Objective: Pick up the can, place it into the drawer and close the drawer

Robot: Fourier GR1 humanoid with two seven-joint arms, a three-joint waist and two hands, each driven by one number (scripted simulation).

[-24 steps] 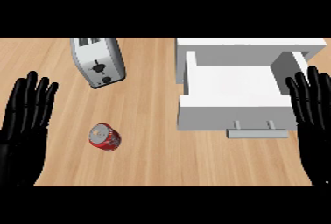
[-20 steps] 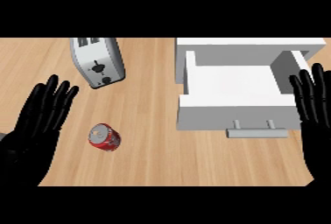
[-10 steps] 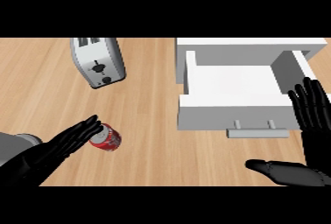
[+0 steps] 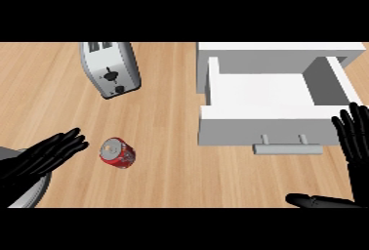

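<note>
The can point(image 4: 118, 152) is red, with a silver-grey top and small white markings on its side. The toaster point(image 4: 110, 68), at 11 o'clock, is silver-grey with black slots and a black knob. The drawer point(image 4: 268, 108), at 2 o'clock, is white (inner walls shaded grey), with a light grey handle point(image 4: 287, 148). The counter point(image 4: 173, 122) is light wood with a fine grain pattern. Both the left hand point(image 4: 45, 157) and the right hand point(image 4: 356, 146) are black.

Left hand point(image 4: 45, 157) now lower-left, back off can point(image 4: 118, 152); right hand point(image 4: 355, 139) farther right.
</note>
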